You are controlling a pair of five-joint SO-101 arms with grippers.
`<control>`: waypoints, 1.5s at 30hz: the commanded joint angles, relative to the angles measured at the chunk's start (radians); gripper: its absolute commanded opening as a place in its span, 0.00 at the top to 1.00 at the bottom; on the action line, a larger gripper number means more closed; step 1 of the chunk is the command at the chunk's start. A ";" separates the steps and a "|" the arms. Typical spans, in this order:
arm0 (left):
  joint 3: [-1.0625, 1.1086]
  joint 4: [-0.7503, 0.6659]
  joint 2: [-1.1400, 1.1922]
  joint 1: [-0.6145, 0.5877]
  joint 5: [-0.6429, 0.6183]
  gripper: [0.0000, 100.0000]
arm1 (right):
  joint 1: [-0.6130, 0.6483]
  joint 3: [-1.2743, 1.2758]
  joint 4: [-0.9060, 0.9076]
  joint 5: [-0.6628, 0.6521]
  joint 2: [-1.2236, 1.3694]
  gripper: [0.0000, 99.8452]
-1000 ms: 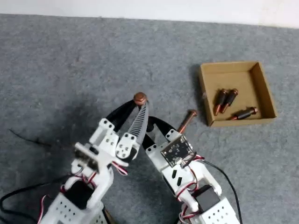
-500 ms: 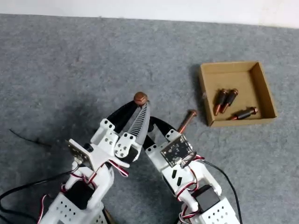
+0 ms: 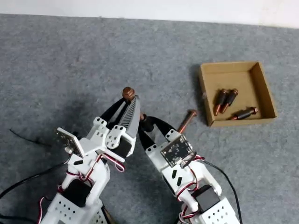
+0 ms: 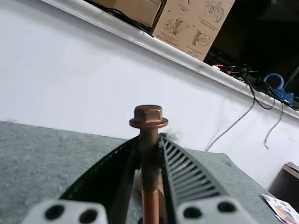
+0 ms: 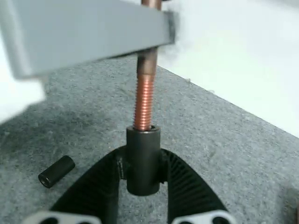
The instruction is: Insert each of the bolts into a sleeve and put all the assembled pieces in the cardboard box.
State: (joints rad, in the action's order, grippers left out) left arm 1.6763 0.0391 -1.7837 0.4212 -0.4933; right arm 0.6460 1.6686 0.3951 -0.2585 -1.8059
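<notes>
1. Insertion step in hand: the left gripper (image 4: 149, 140) pinches a bolt (image 4: 148, 116) by its shank, held above the table. Just beneath, the right gripper (image 5: 142, 164) clamps a sleeve (image 5: 143, 149).
2. The threaded tip sits at the sleeve's mouth, barely entered by my read. The next move calls for a straight push along the shared axis, no wobble.
3. The bolt's long axis stands roughly upright, head up, threads pointing down into the sleeve's open bore.
4. Another bolt (image 3: 187, 121) waits beside the cardboard box (image 3: 229, 66).

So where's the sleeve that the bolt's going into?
Right wrist view: the sleeve stands upright in the right gripper, the left gripper's bolt poking into its top.
</notes>
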 commanded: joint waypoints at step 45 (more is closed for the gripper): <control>0.019 0.270 -0.004 -0.002 -0.011 0.67 | -0.050 0.142 0.001 -0.006 -0.013 0.99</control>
State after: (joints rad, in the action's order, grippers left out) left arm 1.6763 0.3061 -1.7852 0.4580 -0.4933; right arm 0.6076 1.6701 0.3982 -0.2601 -1.8044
